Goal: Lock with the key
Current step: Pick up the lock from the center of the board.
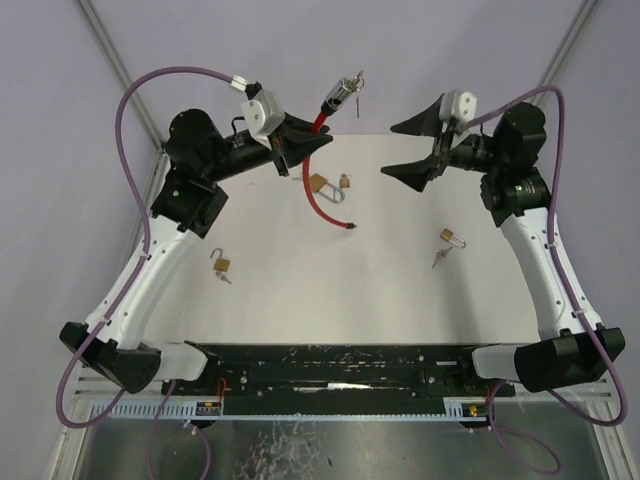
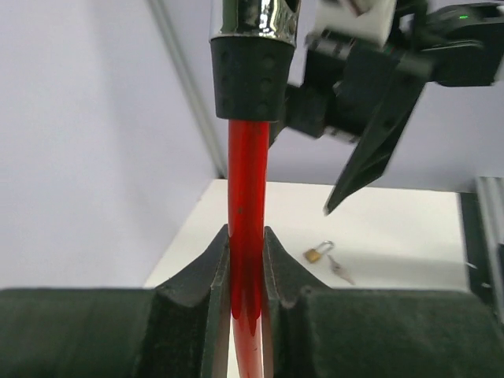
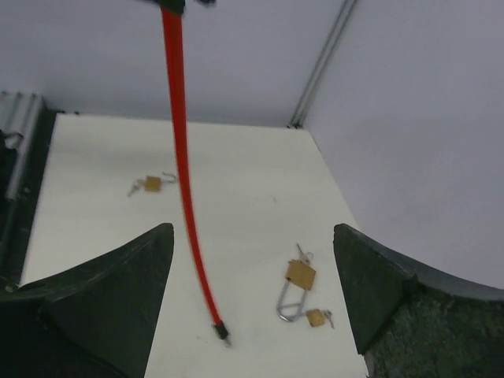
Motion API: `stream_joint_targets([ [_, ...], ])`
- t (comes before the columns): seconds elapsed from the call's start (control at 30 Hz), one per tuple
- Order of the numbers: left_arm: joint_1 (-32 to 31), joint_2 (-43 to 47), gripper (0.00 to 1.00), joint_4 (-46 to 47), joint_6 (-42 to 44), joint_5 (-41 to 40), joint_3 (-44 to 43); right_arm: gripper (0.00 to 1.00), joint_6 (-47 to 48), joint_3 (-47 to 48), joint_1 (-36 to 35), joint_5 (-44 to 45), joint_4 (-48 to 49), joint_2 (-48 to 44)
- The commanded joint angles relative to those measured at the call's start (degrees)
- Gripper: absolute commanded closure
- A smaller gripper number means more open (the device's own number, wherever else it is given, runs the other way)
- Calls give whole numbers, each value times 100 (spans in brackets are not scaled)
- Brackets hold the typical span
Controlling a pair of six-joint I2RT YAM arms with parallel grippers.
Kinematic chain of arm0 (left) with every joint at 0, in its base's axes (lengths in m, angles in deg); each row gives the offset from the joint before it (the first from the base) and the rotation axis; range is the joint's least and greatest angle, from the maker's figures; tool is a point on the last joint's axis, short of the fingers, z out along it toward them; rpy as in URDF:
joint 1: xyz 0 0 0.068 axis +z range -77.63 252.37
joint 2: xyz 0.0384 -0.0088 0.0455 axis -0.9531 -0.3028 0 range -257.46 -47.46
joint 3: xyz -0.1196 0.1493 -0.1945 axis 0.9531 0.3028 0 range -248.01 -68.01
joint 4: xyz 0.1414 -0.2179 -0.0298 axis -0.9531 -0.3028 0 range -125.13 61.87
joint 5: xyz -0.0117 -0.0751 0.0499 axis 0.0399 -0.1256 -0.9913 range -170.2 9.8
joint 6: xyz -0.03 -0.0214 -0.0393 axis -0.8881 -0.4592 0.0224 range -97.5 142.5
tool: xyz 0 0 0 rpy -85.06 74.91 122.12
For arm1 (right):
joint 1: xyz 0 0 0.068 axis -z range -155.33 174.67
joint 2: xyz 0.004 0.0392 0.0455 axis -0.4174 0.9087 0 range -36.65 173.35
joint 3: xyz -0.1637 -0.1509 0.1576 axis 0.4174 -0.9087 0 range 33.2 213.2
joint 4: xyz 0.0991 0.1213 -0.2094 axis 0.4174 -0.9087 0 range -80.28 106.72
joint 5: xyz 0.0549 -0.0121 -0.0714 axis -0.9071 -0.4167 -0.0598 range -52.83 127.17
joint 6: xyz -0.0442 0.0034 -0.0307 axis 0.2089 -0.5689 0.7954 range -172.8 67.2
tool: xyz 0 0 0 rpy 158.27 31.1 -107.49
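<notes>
My left gripper [image 1: 310, 146] is shut on a red cable lock [image 1: 322, 118] and holds it up above the table. The cable's black and chrome lock head [image 2: 250, 63] points up, and a key [image 1: 357, 84] with a ring sticks out of it in the top view. In the left wrist view the cable [image 2: 246, 260] runs straight between the closed fingers. Its free end [image 3: 220, 331] hangs down to the table. My right gripper [image 1: 390, 150] is open, level with the lock head and to its right, with nothing between its fingers [image 3: 142, 268].
A brass long-shackle padlock [image 3: 299, 276] and a small padlock [image 3: 317, 317] lie under the cable. Another small open padlock [image 1: 221, 264] lies at the left, and one with keys [image 1: 450, 238] at the right. The white table [image 1: 300, 300] ends at grey walls.
</notes>
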Motion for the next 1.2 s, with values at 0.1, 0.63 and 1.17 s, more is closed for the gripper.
stream_joint_targets([
  [0.1, -886, 215, 100, 311, 955, -2967, 434, 14, -7370, -171, 33, -458, 5470, 24],
  [0.63, -2347, -153, 100, 365, 843, -5735, 430, 34, -8184, -184, 23, 694, 5195, 4],
  [1.17, -3011, -495, 100, 375, 892, -6430, 333, 42, -7145, 97, -154, 1427, 3371, 48],
])
